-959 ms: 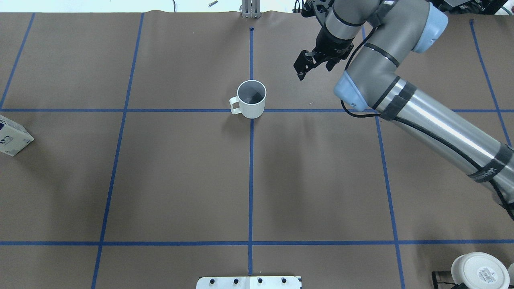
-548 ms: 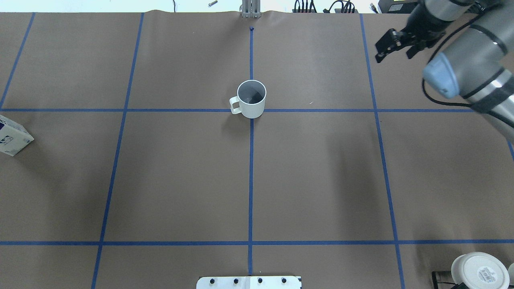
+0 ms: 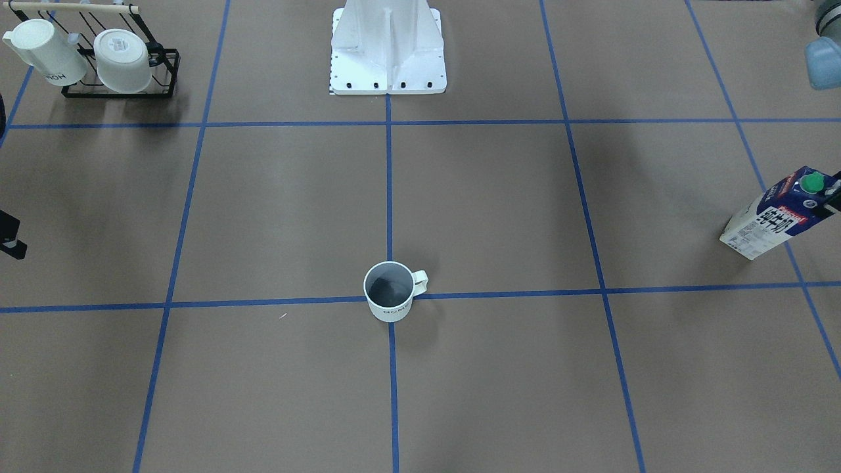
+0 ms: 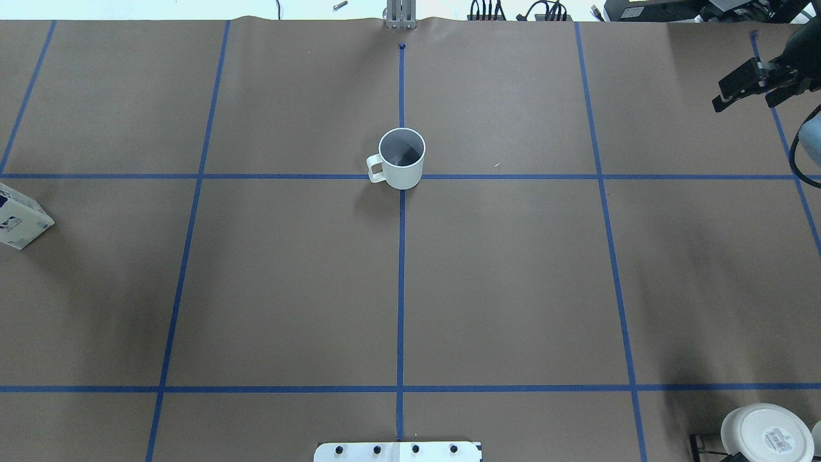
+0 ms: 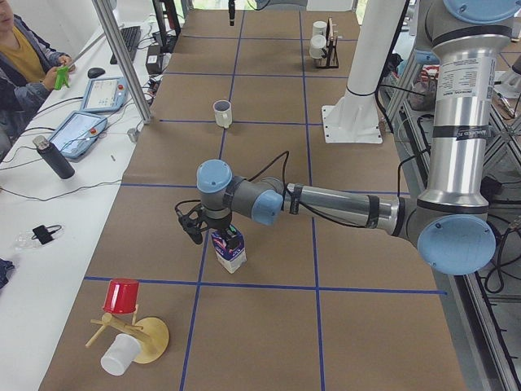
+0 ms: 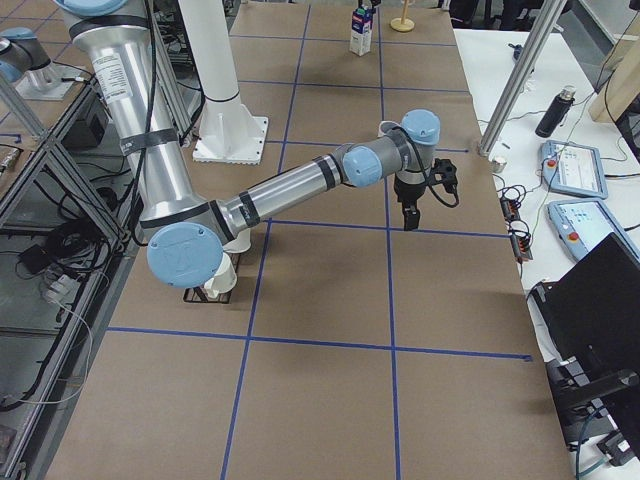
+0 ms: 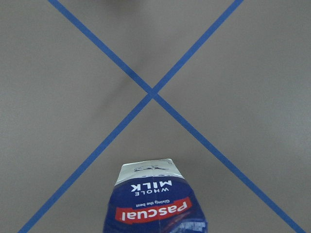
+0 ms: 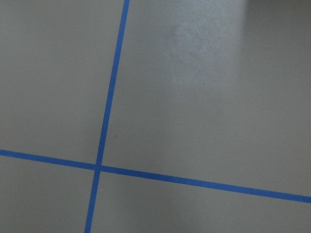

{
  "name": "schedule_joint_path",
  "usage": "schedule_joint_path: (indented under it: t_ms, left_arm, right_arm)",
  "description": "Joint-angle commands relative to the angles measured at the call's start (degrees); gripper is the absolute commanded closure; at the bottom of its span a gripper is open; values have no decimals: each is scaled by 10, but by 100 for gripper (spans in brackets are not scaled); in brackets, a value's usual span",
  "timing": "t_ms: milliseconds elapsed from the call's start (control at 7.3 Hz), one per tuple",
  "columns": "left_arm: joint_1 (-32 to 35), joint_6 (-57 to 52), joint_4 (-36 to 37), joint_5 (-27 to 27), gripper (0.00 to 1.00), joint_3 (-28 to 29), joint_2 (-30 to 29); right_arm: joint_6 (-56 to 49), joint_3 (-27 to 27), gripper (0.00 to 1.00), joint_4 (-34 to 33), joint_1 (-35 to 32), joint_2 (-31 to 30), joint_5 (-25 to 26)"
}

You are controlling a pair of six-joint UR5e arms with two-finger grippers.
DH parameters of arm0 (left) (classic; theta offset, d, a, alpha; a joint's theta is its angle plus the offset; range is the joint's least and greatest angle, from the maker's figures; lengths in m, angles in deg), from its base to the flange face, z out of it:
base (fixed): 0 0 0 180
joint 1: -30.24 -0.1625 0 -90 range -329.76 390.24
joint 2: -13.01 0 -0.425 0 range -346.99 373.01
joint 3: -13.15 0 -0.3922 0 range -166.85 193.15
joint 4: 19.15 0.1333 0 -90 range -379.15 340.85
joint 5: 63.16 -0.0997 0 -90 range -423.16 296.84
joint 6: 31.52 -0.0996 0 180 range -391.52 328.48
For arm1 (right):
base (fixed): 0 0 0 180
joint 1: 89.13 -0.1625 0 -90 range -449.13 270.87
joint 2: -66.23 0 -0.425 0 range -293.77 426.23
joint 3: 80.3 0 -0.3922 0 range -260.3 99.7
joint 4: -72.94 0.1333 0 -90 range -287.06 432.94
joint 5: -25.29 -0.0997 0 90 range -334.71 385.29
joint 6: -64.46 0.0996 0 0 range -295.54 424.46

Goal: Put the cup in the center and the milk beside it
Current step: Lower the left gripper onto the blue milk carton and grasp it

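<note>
The cup (image 4: 402,157), a white mug with a dark inside, stands upright on the center (image 4: 402,186) tape crossing; it also shows in the front view (image 3: 389,299). The milk (image 3: 778,213) stands far off on my left side, at the overhead view's left edge (image 4: 22,221). My left gripper (image 5: 213,232) is at the carton's top; I cannot tell whether it holds the carton. The left wrist view shows the carton's top (image 7: 153,204) close below, with no fingers visible. My right gripper (image 4: 743,101) is open and empty, above the paper far right of the cup.
A black rack with two white mugs (image 3: 105,59) stands at the near right corner of the overhead view (image 4: 763,433). The white robot base (image 3: 387,46) is at the table's edge. A wooden stand with a red cup (image 5: 122,297) stands beyond the carton.
My right arm has swung away from the cup toward the right edge of the overhead view, gripper still open. The cup and the carton have not moved.
</note>
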Motion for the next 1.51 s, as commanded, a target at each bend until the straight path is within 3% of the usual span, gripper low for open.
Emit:
schedule_joint_path:
  t_ms: [0,274,685,959,1096,1370]
  left_arm:
    - [-7,12,-15,-8,3,6,2]
    - [-9,10,-15,-8,8,7,2]
    - [-9,10,-10,-9,51,3,1]
    - [-15,8,39,-5,64,-36,-16]
    - [-18,6,107,-4,64,-65,-73]
    - [-89,11,224,-10,64,-67,-256]
  right_arm:
    - [-1,12,0,-1,-2,-11,-1]
    - [-1,13,0,-2,-2,-11,-1]
    - [-1,13,0,-2,-2,-10,-1]
    - [-1,12,0,-4,-1,-9,0]
    - [-1,11,0,-5,-1,-10,0]
    - [-1,10,0,-5,-2,-13,4]
